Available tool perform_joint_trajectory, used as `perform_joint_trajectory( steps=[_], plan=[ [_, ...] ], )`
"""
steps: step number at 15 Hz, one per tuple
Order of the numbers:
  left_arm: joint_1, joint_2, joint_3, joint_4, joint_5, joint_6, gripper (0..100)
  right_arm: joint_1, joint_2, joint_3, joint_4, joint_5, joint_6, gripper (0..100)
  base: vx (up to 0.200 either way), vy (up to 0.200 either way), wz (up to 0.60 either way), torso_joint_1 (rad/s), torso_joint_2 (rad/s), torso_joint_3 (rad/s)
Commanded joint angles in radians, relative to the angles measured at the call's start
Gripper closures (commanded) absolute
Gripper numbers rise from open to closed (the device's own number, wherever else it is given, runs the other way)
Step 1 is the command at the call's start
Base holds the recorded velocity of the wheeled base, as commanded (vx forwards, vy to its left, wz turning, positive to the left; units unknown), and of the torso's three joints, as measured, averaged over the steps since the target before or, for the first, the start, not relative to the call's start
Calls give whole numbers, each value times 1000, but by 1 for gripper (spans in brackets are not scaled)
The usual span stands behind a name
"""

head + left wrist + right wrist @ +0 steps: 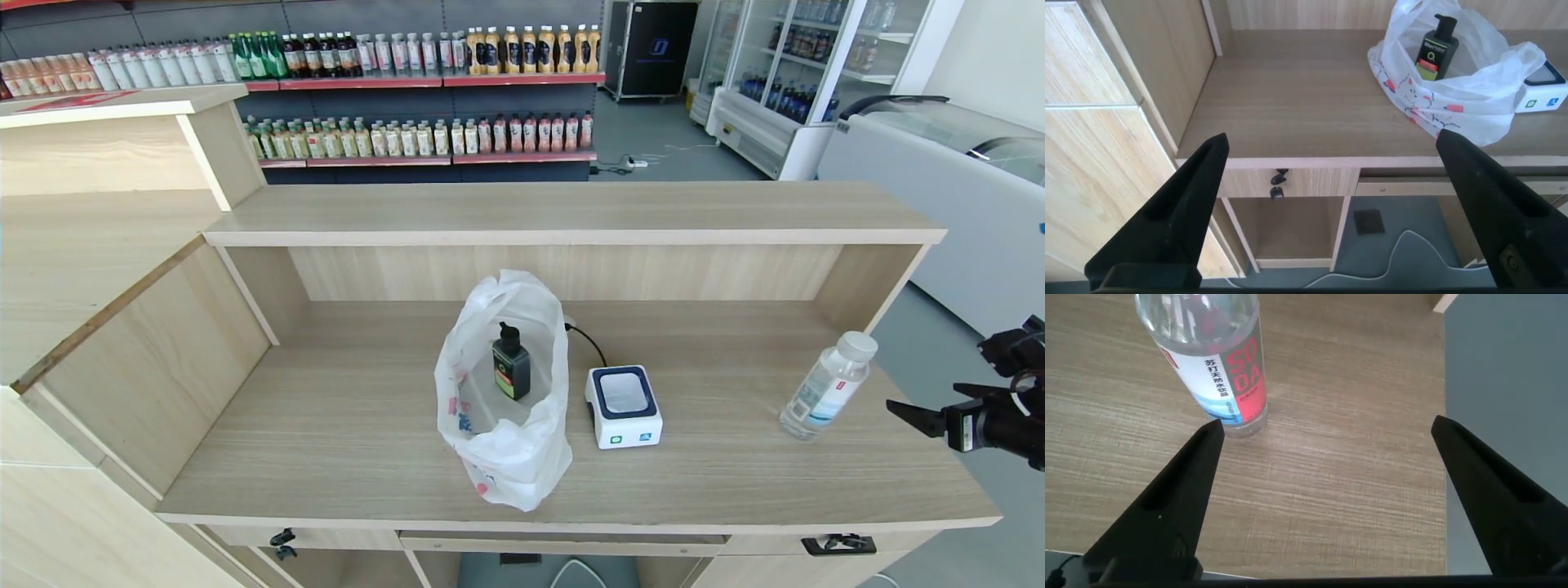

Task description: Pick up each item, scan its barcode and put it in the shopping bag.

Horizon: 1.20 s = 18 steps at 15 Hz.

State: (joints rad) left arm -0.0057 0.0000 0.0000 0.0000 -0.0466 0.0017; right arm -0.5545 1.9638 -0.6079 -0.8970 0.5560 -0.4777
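Observation:
A white plastic shopping bag (506, 425) stands open in the middle of the wooden counter (343, 425), with a dark bottle (511, 363) upright inside it. Just right of the bag sits a white barcode scanner (623, 406). A clear water bottle (826, 385) with a white cap and a red-and-white label stands near the counter's right end. My right gripper (922, 398) hovers open just right of that bottle; the bottle (1212, 363) lies ahead of the spread fingers, beyond one fingertip. My left gripper (1333, 137) is open and holds nothing, raised in front of the counter's left front edge, with the bag (1454, 73) ahead to its right.
A raised shelf (571, 212) and back panel close off the counter's far side, and a wooden side wall (155, 359) bounds its left. The scanner's cable (588, 339) runs behind the bag. Drawer locks (838, 543) sit under the front edge.

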Motion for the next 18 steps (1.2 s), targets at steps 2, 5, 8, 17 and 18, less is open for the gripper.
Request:
perform_joint_trajectory(
  steps=[2, 5, 8, 17, 18],
  plan=[
    [0, 2, 0, 0, 1, 0, 0, 24, 33, -1, 4, 25, 10, 0, 0, 0, 0, 0, 0, 0],
    [0, 2, 0, 0, 1, 0, 0, 51, 63, -36, 0, 47, 13, 0, 0, 0, 0, 0, 0, 0],
    [0, 2, 0, 0, 1, 0, 0, 68, 98, -64, -37, 47, 14, 0, 0, 0, 0, 0, 0, 0],
    [0, 2, 0, 0, 1, 0, 0, 133, 148, -110, -51, 47, 14, 0, 0, 0, 0, 0, 0, 0],
    [0, 2, 0, 0, 1, 0, 0, 139, 158, -116, -53, 47, 14, 0, 0, 0, 0, 0, 0, 0]
  ],
)
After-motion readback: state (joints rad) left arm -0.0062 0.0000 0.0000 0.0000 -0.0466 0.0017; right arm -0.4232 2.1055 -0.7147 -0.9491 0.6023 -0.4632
